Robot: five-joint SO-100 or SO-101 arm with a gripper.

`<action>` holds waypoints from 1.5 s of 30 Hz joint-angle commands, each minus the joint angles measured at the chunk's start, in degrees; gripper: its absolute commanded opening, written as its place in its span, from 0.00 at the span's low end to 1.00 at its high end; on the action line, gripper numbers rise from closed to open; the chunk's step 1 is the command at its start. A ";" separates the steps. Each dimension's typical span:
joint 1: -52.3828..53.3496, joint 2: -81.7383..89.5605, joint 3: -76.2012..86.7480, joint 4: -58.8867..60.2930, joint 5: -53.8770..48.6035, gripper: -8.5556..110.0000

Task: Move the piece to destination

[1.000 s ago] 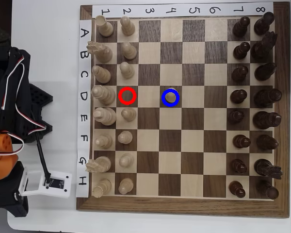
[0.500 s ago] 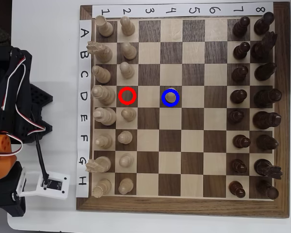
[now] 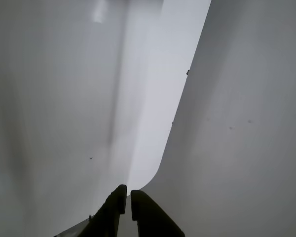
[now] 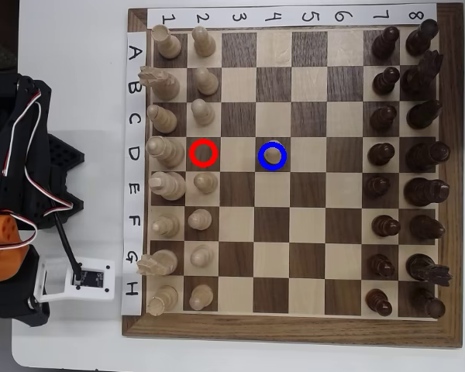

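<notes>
White tabletop [image 4: 77, 77] carries a wooden chessboard [image 4: 294, 329] with paper labels along two edges in the overhead view. Gripper [image 3: 128, 200], seen only in the wrist view, shows two dark fingers [image 3: 113, 207] nearly together, a thin gap between the tips, nothing held and nothing touched; beyond them lies only blank white surface and a rounded table corner. Arm [image 4: 15, 178] sits folded off the board's left edge in the overhead view, black with white and red wires, an orange part [image 4: 1, 256] low down and a white camera mount [image 4: 85, 279] beside row G-H; the gripper itself cannot be made out there. Pawn [image 4: 273, 156], pale cream, stands upright inside the blue ring [image 4: 261, 163] on the dark square at row D, column 4. Red ring [image 4: 204, 153] marks the square at D2, with no piece in it. Pale pieces [image 4: 167, 116] fill columns 1 and 2 otherwise; dark pieces [image 4: 407, 155] fill columns 7 and 8. Board and pieces do not appear in the wrist view.
</notes>
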 commanded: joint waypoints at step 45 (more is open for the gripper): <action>2.90 3.60 1.67 1.85 2.99 0.07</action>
